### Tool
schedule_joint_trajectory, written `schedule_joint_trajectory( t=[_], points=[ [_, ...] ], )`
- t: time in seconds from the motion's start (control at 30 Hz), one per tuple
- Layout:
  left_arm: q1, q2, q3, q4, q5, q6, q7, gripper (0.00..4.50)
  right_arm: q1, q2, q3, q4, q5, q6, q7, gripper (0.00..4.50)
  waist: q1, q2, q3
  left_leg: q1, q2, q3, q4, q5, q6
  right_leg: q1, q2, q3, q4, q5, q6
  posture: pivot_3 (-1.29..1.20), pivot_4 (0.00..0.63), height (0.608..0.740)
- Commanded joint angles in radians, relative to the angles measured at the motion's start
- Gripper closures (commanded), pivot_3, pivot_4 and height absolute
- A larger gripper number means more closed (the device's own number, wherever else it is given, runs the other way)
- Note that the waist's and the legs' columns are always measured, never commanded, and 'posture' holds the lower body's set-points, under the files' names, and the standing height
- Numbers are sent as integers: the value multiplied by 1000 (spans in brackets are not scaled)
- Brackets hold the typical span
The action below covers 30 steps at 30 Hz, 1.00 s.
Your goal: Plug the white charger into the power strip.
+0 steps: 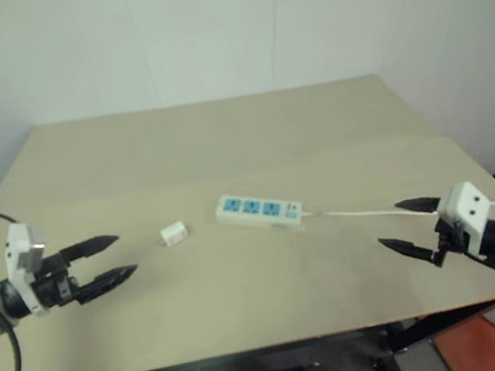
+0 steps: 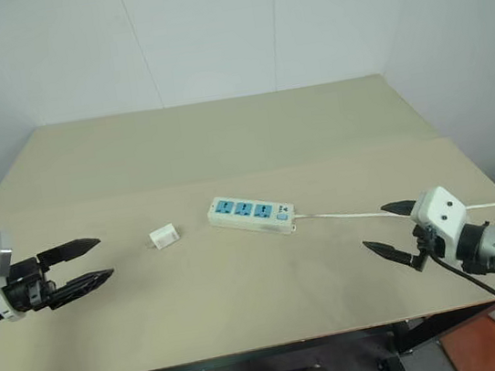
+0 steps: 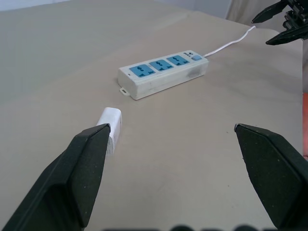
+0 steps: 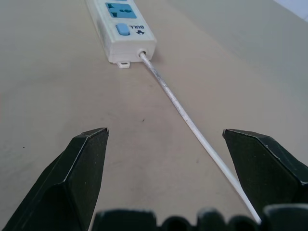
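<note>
Beige table [image 1: 222,134], nothing started: white charger [image 1: 174,234] lies loose just beside the power strip [image 1: 259,212], unplugged, and I've got left gripper [image 1: 110,260] and right gripper [image 1: 410,225] both spread wide, empty.

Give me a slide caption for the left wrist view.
Open left gripper faces white charger and power strip.
</note>
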Motion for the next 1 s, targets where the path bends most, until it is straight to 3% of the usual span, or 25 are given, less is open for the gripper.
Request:
schedule_joint_trajectory(
  t=[0.03,0.47,0.57,0.7,0.93,1.0],
  points=[
    [-15,24,15,1,2,-24,-11,0,2,-10,-26,-15,5,-25,-7,36,0,0,0,0,0,0,0,0,0,0,0,0,0,0,0,0,150,740],
    [-15,3,1,-27,-6,-26,-5,0,-56,-2,14,37,1,-24,3,36,-2,0,0,0,0,0,0,0,0,0,0,0,0,0,0,0,150,740],
    [-26,13,-24,-43,8,-38,-16,0,-142,21,77,129,-21,-47,24,36,-8,-1,0,1,0,0,0,0,0,1,0,0,0,1,0,0,150,740],
    [-34,61,-87,-86,50,-44,-44,0,-363,112,185,389,-87,-111,32,36,-14,-1,-1,1,0,0,0,0,0,0,1,1,0,1,-1,0,150,740],
    [-47,93,-122,-92,109,-83,-44,0,-619,245,298,774,-191,-229,35,36,-11,0,0,0,1,0,0,0,0,-1,1,1,0,4,-7,0,150,740],
    [-43,91,-121,-98,106,-82,-46,0,-654,260,314,845,-203,-244,62,406,-9,0,0,-1,0,0,0,0,0,-1,1,1,0,5,-8,0,150,740]
  ],
)
